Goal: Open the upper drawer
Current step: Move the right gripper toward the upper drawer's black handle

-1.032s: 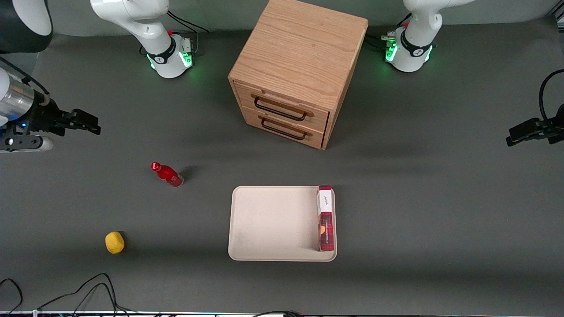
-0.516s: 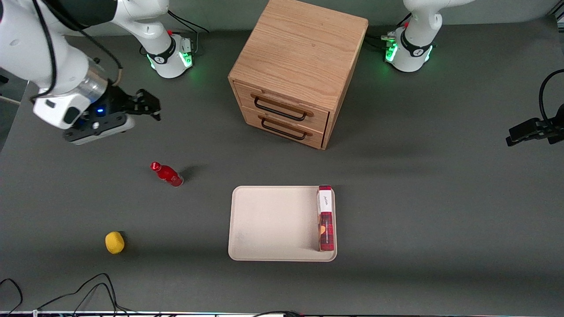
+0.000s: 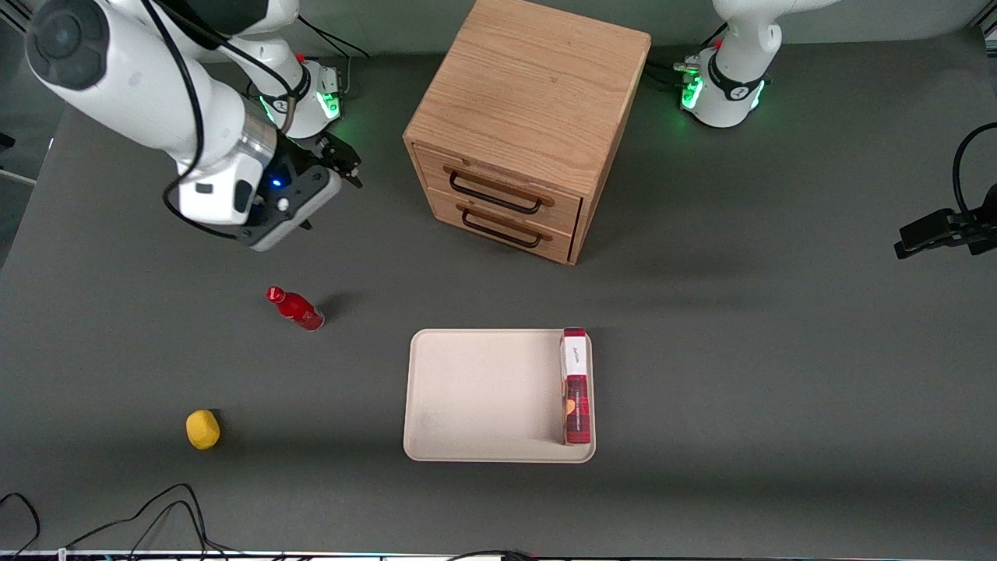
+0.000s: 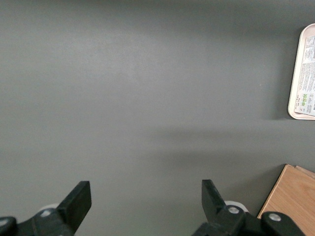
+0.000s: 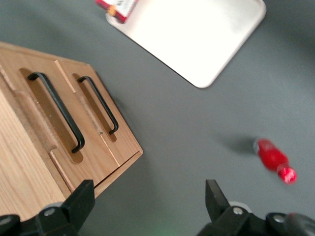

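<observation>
The oak cabinet (image 3: 537,86) stands at the back middle of the table with both drawers shut. The upper drawer (image 3: 498,181) carries a thin black wire handle (image 3: 494,195), which also shows in the right wrist view (image 5: 55,109). The lower drawer (image 3: 510,226) sits below it with its own handle (image 5: 101,103). My right gripper (image 3: 350,166) is open and empty. It hovers above the table beside the cabinet, toward the working arm's end, apart from the drawer fronts. In the right wrist view the gripper (image 5: 147,201) has its fingers spread wide, with bare table between them.
A red bottle (image 3: 296,308) stands on the table nearer the front camera than the gripper. A yellow object (image 3: 202,429) lies nearer still. A beige tray (image 3: 483,397) holding a red box (image 3: 576,386) sits in front of the cabinet. Cables trail along the front edge.
My right arm has swung in from the working arm's end of the table toward the cabinet, and the gripper now sits close beside it. The drawers and other objects have not moved.
</observation>
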{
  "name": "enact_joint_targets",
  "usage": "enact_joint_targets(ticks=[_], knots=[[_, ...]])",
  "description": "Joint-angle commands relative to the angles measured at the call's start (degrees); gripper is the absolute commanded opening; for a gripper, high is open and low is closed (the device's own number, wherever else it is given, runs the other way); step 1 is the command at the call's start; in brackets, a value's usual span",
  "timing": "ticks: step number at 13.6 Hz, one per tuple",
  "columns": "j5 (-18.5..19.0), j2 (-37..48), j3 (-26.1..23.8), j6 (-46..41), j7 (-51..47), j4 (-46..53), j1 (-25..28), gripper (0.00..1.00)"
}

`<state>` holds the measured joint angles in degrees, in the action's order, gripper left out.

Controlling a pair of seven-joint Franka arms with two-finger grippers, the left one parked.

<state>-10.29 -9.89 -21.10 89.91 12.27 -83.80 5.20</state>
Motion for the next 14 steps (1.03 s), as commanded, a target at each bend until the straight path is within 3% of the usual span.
enact_joint_targets(ticks=[1, 4, 7, 10, 14], knots=[[-1.05, -6.97, -1.48, -0.97, 6.53, 7.76, 1.38, 1.00], [-0.35, -7.51, -1.84, -0.62, 8.91, 7.77, 4.19, 1.00], [2.89, -9.17, -1.93, -0.44, 10.84, 7.69, 7.62, 1.00], [4.48, -12.24, -1.84, -0.53, 11.63, 8.12, 8.07, 1.00], [10.46, -13.66, -1.75, 0.79, 12.43, 8.39, 11.57, 1.00]])
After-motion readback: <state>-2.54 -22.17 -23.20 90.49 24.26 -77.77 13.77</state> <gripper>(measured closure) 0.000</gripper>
